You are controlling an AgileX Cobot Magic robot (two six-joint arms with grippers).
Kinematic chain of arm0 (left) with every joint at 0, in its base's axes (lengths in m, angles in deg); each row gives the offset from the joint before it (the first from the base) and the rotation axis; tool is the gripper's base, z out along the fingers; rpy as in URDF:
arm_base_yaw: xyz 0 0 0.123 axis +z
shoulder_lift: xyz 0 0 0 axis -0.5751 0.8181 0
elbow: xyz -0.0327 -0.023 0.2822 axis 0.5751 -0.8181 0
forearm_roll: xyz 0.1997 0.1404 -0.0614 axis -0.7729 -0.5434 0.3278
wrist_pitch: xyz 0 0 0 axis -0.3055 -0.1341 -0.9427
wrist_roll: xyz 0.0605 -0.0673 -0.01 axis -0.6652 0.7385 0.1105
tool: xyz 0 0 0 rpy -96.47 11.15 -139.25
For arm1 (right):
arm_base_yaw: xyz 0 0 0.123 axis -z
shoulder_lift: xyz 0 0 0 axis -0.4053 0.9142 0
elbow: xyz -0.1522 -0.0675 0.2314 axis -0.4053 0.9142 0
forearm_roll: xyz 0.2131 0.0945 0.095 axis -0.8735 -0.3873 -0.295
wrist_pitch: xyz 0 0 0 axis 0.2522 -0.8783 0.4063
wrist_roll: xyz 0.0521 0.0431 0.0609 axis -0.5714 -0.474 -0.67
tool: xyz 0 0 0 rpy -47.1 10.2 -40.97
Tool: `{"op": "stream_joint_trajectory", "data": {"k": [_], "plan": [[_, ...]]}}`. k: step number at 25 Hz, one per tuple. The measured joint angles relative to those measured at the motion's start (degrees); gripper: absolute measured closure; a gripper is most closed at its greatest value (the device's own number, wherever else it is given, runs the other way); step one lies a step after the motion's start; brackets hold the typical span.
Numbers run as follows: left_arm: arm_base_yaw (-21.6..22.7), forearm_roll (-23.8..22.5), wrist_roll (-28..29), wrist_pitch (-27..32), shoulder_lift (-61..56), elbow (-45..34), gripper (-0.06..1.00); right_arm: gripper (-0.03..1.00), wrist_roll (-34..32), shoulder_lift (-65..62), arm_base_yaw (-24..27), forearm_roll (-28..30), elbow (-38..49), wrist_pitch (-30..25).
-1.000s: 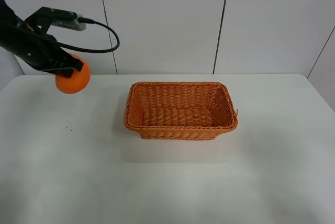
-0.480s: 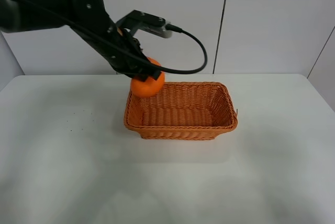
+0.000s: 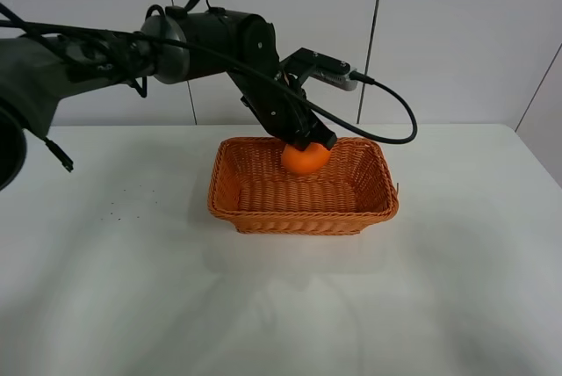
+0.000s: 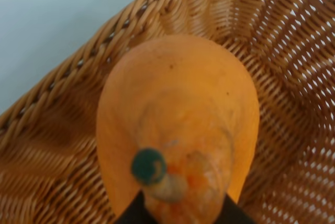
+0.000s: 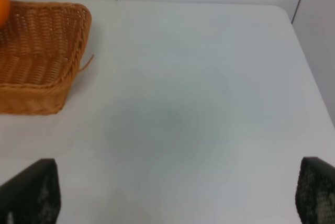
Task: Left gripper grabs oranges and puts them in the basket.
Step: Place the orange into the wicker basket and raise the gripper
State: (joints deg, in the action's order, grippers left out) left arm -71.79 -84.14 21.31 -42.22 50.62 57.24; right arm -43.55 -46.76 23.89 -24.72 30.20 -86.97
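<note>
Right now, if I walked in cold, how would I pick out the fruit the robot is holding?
Find the white table, then the woven basket at its middle. Over the basket's far side, the left gripper clamps the orange: the only round, smooth thing here, with a dark stem.

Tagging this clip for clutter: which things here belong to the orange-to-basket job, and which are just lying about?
In the job:
- left gripper, shut on the orange
- basket, under the held orange

Not in the job:
- right gripper, jaws apart, holding nothing
- white table
- wall panels
</note>
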Motion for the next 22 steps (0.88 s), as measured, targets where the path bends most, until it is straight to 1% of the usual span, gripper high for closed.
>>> {"op": "stream_joint_trajectory", "data": {"k": [3,9,14,22], "plan": [[-0.04,0.05,0.14,0.23,2.38,1.27,0.82,0.27,0.0,0.0,0.0,0.0,0.0,0.0],[-0.04,1.07,0.14,0.62,5.66,1.33,0.82,0.27,0.0,0.0,0.0,0.0,0.0,0.0],[-0.04,1.07,0.14,-0.66,6.46,1.33,0.82,0.27,0.0,0.0,0.0,0.0,0.0,0.0],[-0.04,1.02,0.14,-0.74,7.32,1.33,0.82,0.27,0.0,0.0,0.0,0.0,0.0,0.0]]}}
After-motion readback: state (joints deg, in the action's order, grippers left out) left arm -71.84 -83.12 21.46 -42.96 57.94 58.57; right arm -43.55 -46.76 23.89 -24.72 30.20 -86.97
